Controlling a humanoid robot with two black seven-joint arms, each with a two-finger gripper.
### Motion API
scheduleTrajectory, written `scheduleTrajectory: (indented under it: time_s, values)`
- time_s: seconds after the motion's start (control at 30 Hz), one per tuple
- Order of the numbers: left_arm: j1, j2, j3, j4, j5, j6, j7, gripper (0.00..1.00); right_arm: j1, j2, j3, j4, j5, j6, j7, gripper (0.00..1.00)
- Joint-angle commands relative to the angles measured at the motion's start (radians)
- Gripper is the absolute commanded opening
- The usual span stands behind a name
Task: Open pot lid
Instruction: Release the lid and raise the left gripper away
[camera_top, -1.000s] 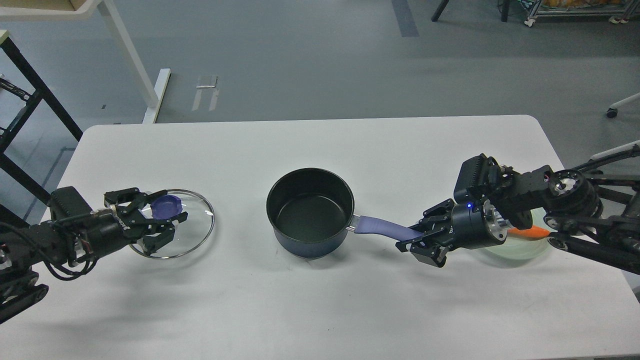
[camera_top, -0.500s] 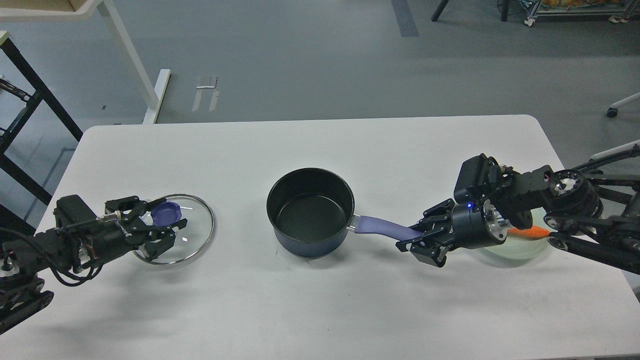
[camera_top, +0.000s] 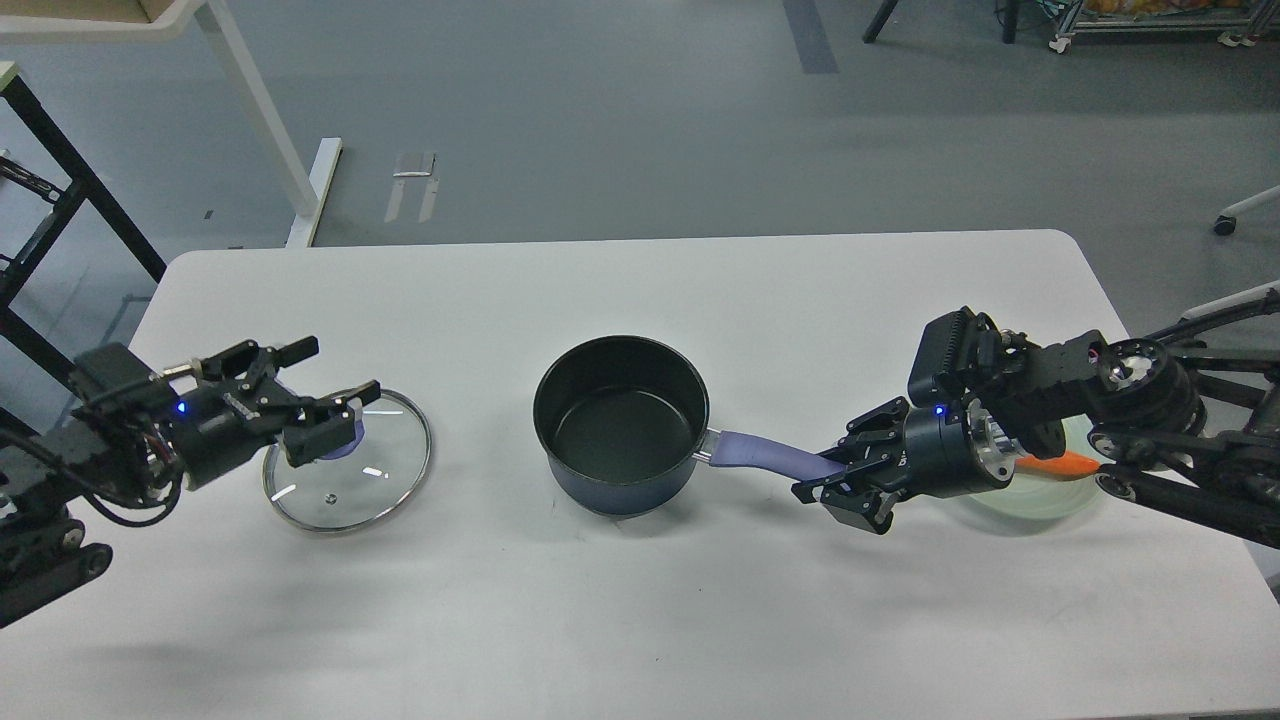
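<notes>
The dark navy pot (camera_top: 620, 425) stands uncovered in the middle of the table, its black inside showing. Its periwinkle handle (camera_top: 765, 453) points right. My right gripper (camera_top: 828, 480) is shut on the end of that handle. The glass lid (camera_top: 350, 475) lies flat on the table to the left of the pot, apart from it. Its blue knob (camera_top: 345, 444) is partly hidden behind my left gripper. My left gripper (camera_top: 343, 370) is open and empty, hovering by the lid's knob.
A pale green plate (camera_top: 1045, 497) with an orange carrot-like piece (camera_top: 1062, 463) lies at the right, mostly hidden behind my right arm. The white table (camera_top: 640, 620) has a rounded far edge. Table legs and a dark rack stand on the floor beyond.
My left gripper has let go of the lid's knob and risen with its jaws open. The lid now lies flat. The right arm and pot have not moved.
</notes>
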Motion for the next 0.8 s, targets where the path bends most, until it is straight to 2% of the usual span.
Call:
scheduleTrajectory:
  time_s: [0.0,0.13,0.2,0.33,0.5,0.57,0.67,0.77]
  values:
    - [-0.109,0.024,-0.008,-0.045,-0.338,-0.226,0.000,0.98,0.000,0.001,0.000,0.000,-0.001,0.000,0.000,0.30]
    - [-0.190,0.015,-0.006,-0.030,-0.753,-0.444,0.000,0.99,0.000,0.001,0.000,0.000,-0.001,0.000,0.000,0.31]
    - [-0.190,0.009,-0.008,-0.025,-0.935,-0.502,0.000,0.99,0.000,0.001,0.000,0.000,-0.001,0.000,0.000,0.31]
    - [-0.192,-0.074,-0.012,-0.009,-1.167,-0.503,0.000,0.99,-0.001,0.000,-0.002,0.000,0.000,0.000,0.000,0.31]
    - [-0.183,-0.227,-0.097,0.175,-1.326,-0.518,0.000,0.99,-0.001,-0.002,-0.002,0.000,0.000,0.000,0.000,0.34]
    - [-0.161,-0.260,-0.127,0.228,-1.402,-0.562,0.000,0.99,-0.001,-0.003,-0.002,0.000,-0.001,0.000,0.000,0.38]
    - [-0.141,-0.280,-0.146,0.275,-1.467,-0.680,0.000,0.99,-0.003,-0.005,-0.002,0.000,0.000,0.000,0.000,0.42]
    - [-0.135,-0.292,-0.152,0.315,-1.490,-0.740,0.000,0.99,-0.011,-0.005,-0.002,0.000,0.000,0.000,0.000,0.50]
